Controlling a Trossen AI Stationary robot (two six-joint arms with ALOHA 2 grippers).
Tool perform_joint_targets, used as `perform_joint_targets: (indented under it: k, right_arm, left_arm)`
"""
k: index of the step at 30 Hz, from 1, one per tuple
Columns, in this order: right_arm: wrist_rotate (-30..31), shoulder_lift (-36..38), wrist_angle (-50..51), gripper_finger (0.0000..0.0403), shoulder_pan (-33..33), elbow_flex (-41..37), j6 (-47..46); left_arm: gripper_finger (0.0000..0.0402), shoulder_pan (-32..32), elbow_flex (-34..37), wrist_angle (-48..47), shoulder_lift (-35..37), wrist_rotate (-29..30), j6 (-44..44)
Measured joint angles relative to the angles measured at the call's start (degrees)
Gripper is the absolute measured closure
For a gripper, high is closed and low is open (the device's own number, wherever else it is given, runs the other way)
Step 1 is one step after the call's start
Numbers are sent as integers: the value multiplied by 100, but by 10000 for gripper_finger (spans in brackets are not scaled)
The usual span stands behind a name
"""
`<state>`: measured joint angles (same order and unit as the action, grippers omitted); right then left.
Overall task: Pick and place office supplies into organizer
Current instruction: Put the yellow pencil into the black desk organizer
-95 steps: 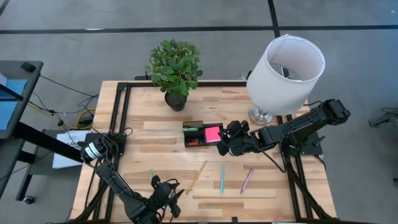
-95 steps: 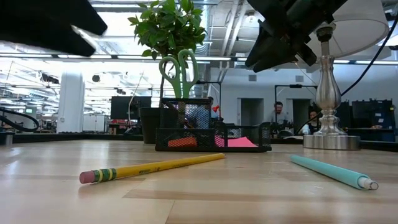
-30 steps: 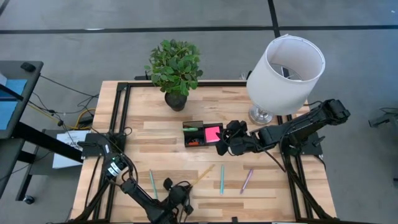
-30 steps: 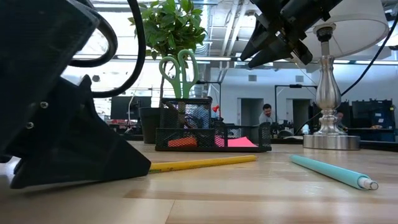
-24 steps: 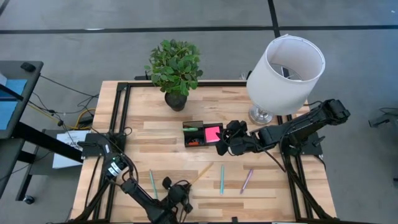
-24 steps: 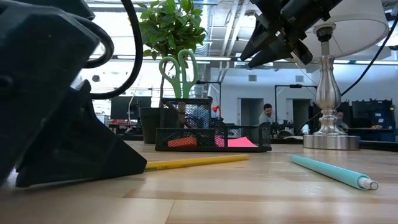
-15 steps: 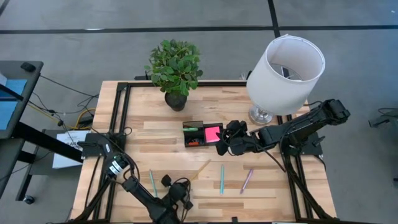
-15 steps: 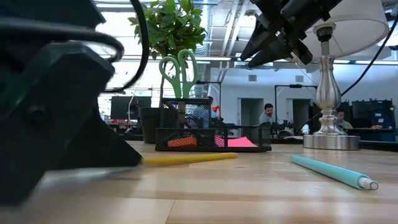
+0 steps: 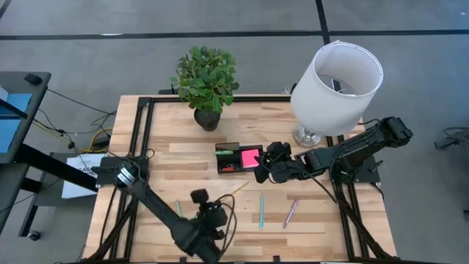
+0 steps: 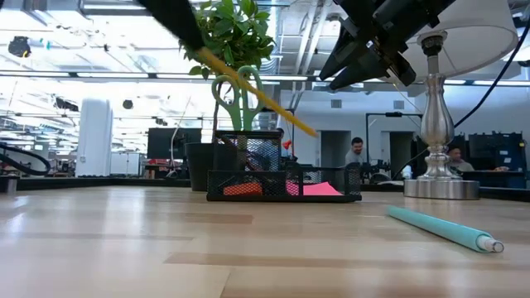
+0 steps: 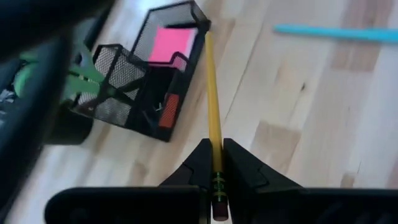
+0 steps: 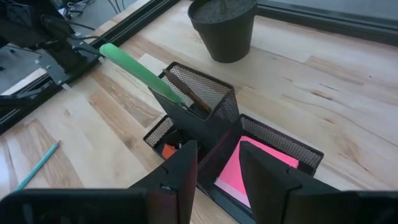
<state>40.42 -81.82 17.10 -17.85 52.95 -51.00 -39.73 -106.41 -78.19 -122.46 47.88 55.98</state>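
Pale wooden tabletop (image 9: 183, 165) framed in black rails carries a potted plant (image 9: 206, 82), a white-shaded lamp (image 9: 336, 78) and, near its middle, the black mesh organizer (image 9: 238, 158), which holds a pink sticky-note pad (image 9: 250, 157), green-handled scissors (image 10: 238, 93) standing upright in its taller compartment, and small red bits (image 10: 243, 188). At the near edge, the left claw (image 11: 214, 165) is pinched on a yellow pencil (image 11: 211, 112) close to its eraser end, lifted clear of the wood and slanting toward the organizer. The right claw (image 12: 217, 158) hangs just above the organizer's pad compartment, its fingers (image 12: 181, 168) spread apart and holding nothing. A teal pen (image 9: 261, 210) and a pink pen (image 9: 291, 212) lie side by side on the wood between the organizer and the near edge, and another teal pen (image 9: 179, 210) lies beside the left arm. People sit at desks in the office beyond.
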Motion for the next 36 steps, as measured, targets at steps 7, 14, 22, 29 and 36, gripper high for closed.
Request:
perform_joint_targets:
  k: [7,14,22,29,36]
  right_arm:
    - [0,0,2,290,-2,0,0]
    - [2,-2,-9,290,0,2,0]
    - [1,-2,-4,290,-2,1,0]
    - [2,-2,-5,290,-2,2,0]
    - [2,-2,-4,290,-2,2,0]
  left_arm:
    - [395,521,-1284,-1212,172,-960,-1187]
    - [395,989,-1532,-1190,433,-927,-1761]
    - [395,1504,-1541,-1190,433,-846,-2482]
    - [395,1521,-2257,-1202,433,-376,-3271]
    - [395,1667,-2767,-649,636,191,-4242]
